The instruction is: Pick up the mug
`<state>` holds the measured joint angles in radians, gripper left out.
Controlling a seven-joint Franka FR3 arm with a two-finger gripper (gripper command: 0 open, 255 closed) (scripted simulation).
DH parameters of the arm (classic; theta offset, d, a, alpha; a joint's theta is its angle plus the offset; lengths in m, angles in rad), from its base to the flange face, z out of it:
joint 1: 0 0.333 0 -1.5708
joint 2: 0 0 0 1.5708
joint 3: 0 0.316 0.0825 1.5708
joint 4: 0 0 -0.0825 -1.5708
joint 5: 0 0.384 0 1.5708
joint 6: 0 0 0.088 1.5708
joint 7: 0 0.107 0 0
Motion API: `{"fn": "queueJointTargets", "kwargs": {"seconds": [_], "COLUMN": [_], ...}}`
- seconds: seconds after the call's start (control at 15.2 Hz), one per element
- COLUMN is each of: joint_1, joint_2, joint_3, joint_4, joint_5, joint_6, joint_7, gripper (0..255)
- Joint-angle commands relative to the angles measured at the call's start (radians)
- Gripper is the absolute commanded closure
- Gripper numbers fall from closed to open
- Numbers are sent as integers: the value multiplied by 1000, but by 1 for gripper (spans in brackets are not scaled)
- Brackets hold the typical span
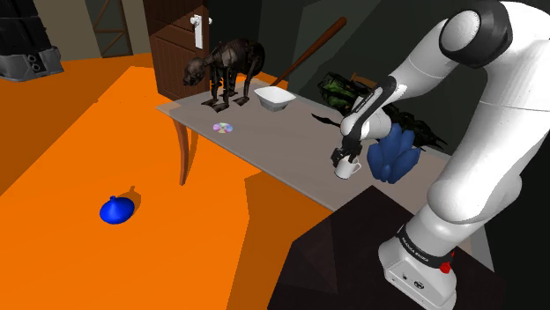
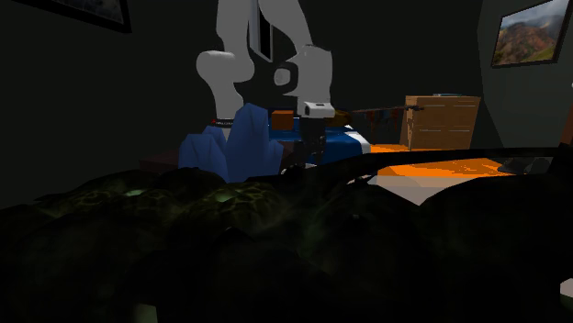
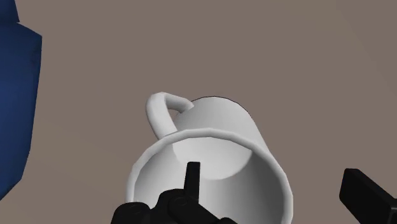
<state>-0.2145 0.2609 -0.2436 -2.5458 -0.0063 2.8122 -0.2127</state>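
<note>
A white mug (image 3: 213, 149) with a loop handle (image 3: 160, 109) stands on the grey table (image 3: 267, 51). In the shoulder view the mug (image 1: 349, 169) sits near the table's front edge, right under my black gripper (image 1: 344, 158). My gripper (image 3: 280, 186) is open. One finger (image 3: 193, 178) reaches inside the mug's mouth and the other finger (image 3: 368, 194) stands outside its wall, apart from it, on the side away from the handle. In the second exterior view the gripper (image 2: 308, 147) hangs behind a dark foreground mass that hides the mug.
A blue crystal cluster stands close beside the mug. Farther back on the table (image 1: 264, 141) are a dark animal figure (image 1: 225, 70), a white bowl (image 1: 274, 97), a disc (image 1: 224, 128) and a dark green object (image 1: 339, 88). A blue thing (image 1: 116, 210) lies on the orange floor.
</note>
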Motion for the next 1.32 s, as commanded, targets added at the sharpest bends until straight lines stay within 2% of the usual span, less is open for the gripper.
{"fn": "queueJointTargets", "kwargs": {"seconds": [0.0,0.07,0.66,1.25], "joint_1": [-3,-3,-3,23], "joint_2": [16,15,16,-124], "joint_3": [5,5,5,-32], "joint_4": [4,5,4,-8], "joint_5": [7,6,7,-57], "joint_6": [12,10,12,-113], "joint_7": [-3,-3,-3,36], "gripper": [0,255,255,255]}}
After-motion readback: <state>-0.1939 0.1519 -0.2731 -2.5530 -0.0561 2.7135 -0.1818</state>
